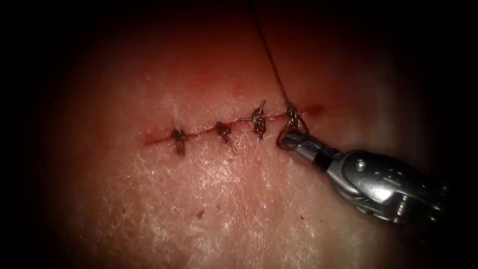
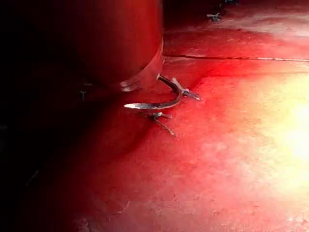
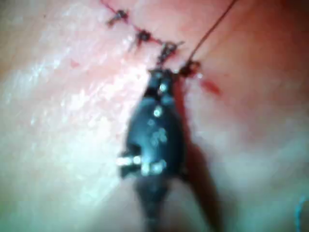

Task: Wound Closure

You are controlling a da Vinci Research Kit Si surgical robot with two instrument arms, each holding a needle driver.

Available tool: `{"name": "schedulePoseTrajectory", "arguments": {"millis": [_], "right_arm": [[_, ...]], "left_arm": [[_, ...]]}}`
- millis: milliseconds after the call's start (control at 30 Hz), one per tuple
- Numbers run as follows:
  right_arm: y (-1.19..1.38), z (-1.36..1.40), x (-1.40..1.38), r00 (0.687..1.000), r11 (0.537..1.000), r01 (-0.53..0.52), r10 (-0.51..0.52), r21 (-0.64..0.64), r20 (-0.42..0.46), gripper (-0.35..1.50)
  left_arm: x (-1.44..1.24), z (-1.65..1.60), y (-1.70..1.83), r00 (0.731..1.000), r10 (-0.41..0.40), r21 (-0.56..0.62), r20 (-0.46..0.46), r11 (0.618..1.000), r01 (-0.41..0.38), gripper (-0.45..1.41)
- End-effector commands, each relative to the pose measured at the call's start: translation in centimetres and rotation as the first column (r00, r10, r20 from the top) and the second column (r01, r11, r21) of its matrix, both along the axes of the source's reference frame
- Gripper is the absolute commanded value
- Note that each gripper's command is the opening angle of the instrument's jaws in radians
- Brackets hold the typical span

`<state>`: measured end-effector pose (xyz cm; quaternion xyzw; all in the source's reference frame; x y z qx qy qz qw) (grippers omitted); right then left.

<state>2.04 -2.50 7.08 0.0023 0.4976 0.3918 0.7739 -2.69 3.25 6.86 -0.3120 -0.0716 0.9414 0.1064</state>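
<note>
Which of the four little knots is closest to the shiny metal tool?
The rightmost knot on the cut. The right end effector sits just below it, and a long thread rises from it; the other three have short ends.

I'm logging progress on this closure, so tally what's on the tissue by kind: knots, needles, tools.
Knots along the cut: 4
Needles: 1
Tools: 1, the right end effector
Total: 6

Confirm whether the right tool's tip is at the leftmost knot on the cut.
No: the right tool sits at the rightmost knot on the cut.
</note>
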Motion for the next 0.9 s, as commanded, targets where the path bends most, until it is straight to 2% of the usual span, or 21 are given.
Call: {"name": "schedulePoseTrajectory", "arguments": {"millis": [33,367,600,900], "right_arm": [[-0.08,0.05,0.06,1.000,1.000,0.005,-0.005,0.002,-0.005,-0.35],[-0.25,0.07,-0.12,1.000,1.000,0.029,-0.029,-0.007,-0.004,-0.35],[-0.29,0.06,-0.13,0.999,0.999,0.032,-0.032,-0.011,0.002,-0.35],[-0.25,0.07,-0.13,0.999,0.998,0.047,-0.047,-0.032,0.012,-0.35]], "left_arm": [[-0.03,0.06,0.07,1.000,-0.007,0.000,-0.002,1.000,0.007,-0.45],[0.08,0.14,0.35,1.000,-0.018,-0.007,-0.017,1.000,0.018,-0.45],[0.13,0.17,0.48,0.999,-0.028,-0.009,-0.033,1.000,0.028,-0.45],[0.22,0.19,0.75,0.996,-0.080,-0.038,-0.046,0.996,0.078,-0.45]]}}
